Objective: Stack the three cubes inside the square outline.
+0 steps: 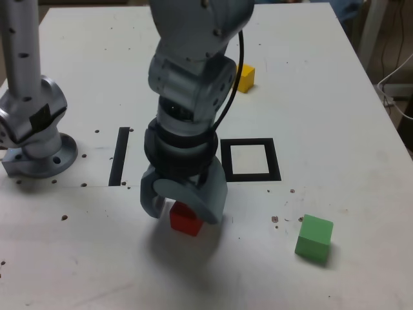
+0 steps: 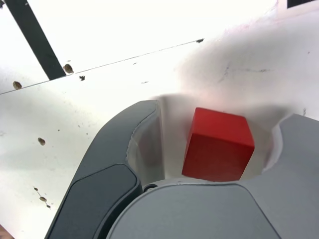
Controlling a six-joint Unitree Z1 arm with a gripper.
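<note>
1. Your claw (image 1: 183, 210) is spread, its two fingers standing on either side of the red cube (image 2: 217, 144). In the wrist view you can see bare counter between one finger and the cube; whether the other finger touches it, you cannot tell.
2. The red cube sits low in the gap, partly covered by the claw in the exterior view. Its top face catches the light in the wrist view, while a side face looks darker.
3. Above the claw, your arm (image 1: 193, 77) comes down from the top edge of the exterior view, with a black cable (image 1: 235, 90) looping along it.
4. The square outline (image 1: 277, 169) lies just beside the claw, toward the exterior view's right and farther up the picture than the red cube. No cube stands inside it.
5. On the claw's other side, toward the exterior view's left, you have the straight black strip (image 1: 119, 157) on the counter (image 1: 84, 258).
6. The green cube (image 1: 314, 238) rests well apart from the claw, toward the exterior view's right and lower than the outline.
7. The yellow cube (image 1: 246, 78) is farther up the exterior view, partly hidden behind the arm.
8. At the exterior view's left edge, a grey round-based fixture (image 1: 40, 155) stands on the counter.
</note>
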